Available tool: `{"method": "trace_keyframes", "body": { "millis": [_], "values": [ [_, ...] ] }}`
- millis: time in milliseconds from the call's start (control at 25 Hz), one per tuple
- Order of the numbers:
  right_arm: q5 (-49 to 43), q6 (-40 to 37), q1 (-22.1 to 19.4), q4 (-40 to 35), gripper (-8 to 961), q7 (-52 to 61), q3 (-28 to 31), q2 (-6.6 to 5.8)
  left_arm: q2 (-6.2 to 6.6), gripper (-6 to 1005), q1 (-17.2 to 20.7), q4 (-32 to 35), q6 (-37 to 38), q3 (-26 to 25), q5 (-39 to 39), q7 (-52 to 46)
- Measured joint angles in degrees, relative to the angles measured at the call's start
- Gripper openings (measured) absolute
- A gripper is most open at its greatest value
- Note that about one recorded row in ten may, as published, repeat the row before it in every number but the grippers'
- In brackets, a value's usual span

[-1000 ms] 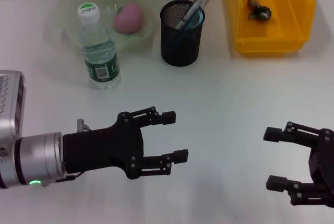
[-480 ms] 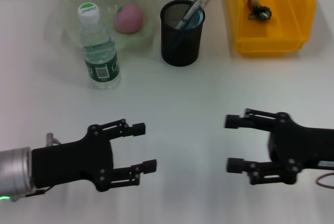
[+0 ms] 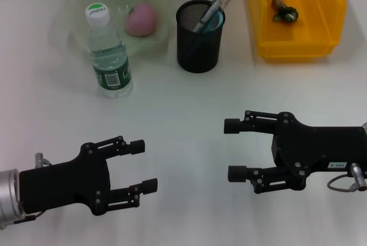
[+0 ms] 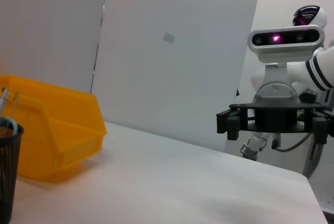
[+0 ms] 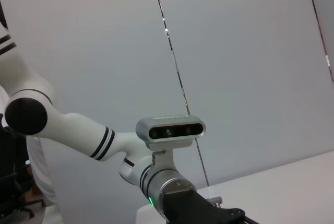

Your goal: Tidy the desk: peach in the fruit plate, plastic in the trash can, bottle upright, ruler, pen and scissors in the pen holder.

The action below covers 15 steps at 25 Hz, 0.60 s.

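Both my left gripper (image 3: 143,166) and right gripper (image 3: 234,149) hover spread open and empty, while only my head view shows the bottle (image 3: 108,54) upright beside the plate (image 3: 74,5).

Left gripper (image 3: 143,165): I have drawn it back toward my left and nearer my body, jaws as wide as before.
Right gripper (image 3: 234,149): I have brought it inward from my right edge toward the table's (image 3: 189,102) middle.

A white table (image 3: 200,102) carries a pale green plastic plate (image 3: 74,14) at eleven o'clock, a clear water bottle (image 3: 108,57) just before it, a black mesh cup (image 3: 198,42) at twelve, and a yellow plastic bin (image 3: 304,34) at one.
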Motion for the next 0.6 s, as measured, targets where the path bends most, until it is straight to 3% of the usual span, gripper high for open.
{"method": "trace_keyframes", "body": {
  "millis": [600],
  "values": [
    [0.1,0.2,-0.4,0.3,828,0.0,0.0,0.04,-0.47,770,-0.4,0.0,-0.2,-1.4,0.6,-0.1]
  ]
}}
